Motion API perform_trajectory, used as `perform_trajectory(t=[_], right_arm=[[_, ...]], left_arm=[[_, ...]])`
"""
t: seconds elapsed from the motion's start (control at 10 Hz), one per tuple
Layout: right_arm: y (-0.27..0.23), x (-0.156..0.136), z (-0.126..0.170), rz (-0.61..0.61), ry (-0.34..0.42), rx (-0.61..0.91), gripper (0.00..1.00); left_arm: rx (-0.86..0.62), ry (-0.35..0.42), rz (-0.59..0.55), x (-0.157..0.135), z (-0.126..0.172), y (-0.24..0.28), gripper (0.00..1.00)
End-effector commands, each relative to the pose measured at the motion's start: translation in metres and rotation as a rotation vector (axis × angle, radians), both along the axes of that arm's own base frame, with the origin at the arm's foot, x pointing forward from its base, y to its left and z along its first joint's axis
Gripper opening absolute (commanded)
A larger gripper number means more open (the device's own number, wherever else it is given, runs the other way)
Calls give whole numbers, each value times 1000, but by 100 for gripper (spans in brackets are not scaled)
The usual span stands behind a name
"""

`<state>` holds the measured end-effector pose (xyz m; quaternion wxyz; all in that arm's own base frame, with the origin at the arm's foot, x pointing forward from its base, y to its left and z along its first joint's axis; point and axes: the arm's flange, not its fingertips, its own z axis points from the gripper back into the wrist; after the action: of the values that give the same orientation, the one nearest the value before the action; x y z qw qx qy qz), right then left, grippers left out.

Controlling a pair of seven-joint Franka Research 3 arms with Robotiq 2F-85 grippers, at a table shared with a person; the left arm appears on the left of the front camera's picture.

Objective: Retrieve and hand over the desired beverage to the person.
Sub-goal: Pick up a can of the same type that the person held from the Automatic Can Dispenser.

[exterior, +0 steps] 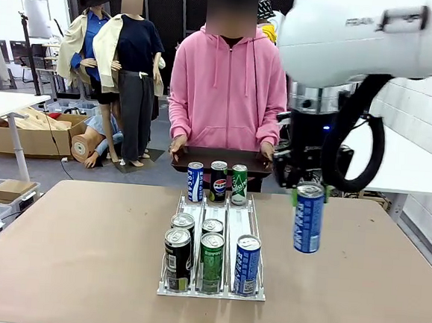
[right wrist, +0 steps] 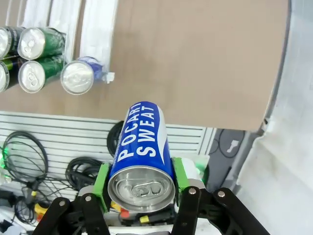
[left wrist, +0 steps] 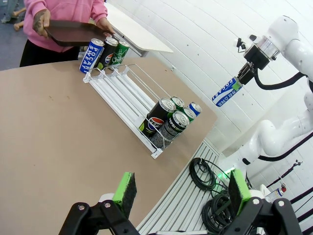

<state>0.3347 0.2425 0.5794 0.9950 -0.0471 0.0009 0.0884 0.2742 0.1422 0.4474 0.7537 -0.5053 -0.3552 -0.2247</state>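
Observation:
My right gripper (exterior: pixel 309 190) is shut on the top of a blue Pocari Sweat can (exterior: pixel 308 218), which hangs upright above the table's right side. In the right wrist view the same can (right wrist: pixel 142 155) sits clamped between the green pads (right wrist: pixel 101 180). From the left wrist, that held can (left wrist: pixel 227 92) shows far off under the right arm. My left gripper (left wrist: pixel 181 191) is open and holds nothing, near the table's edge. The person (exterior: pixel 228 84) in a pink hoodie stands at the far side and holds a dark tray (exterior: pixel 220 160) with both hands.
A white wire rack (exterior: pixel 215 245) at the table's middle holds several cans at its near end and three at its far end (exterior: pixel 217 182). Cables (right wrist: pixel 29 161) lie on the ribbed metal base below the table's edge. Bare tabletop lies left and right of the rack.

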Motion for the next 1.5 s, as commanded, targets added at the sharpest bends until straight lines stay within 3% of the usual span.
perform_trajectory(t=[0.0, 0.3, 0.7, 1.1, 1.4], right_arm=[[-52, -14, 2, 33, -11, 5, 0], [-117, -13, 0, 87, 4, 33, 0], [-181, 16, 4, 111, 5, 82, 0], [-201, 27, 8, 137, -14, 109, 0], [-201, 22, 1, 91, 15, 112, 0]], left_arm=[[-14, -10, 0, -2, 2, 1, 100], [-14, -10, 0, -2, 2, 1, 100], [-14, -10, 0, -2, 2, 1, 100], [-14, -10, 0, -2, 2, 1, 100], [-14, -10, 0, -2, 2, 1, 100]])
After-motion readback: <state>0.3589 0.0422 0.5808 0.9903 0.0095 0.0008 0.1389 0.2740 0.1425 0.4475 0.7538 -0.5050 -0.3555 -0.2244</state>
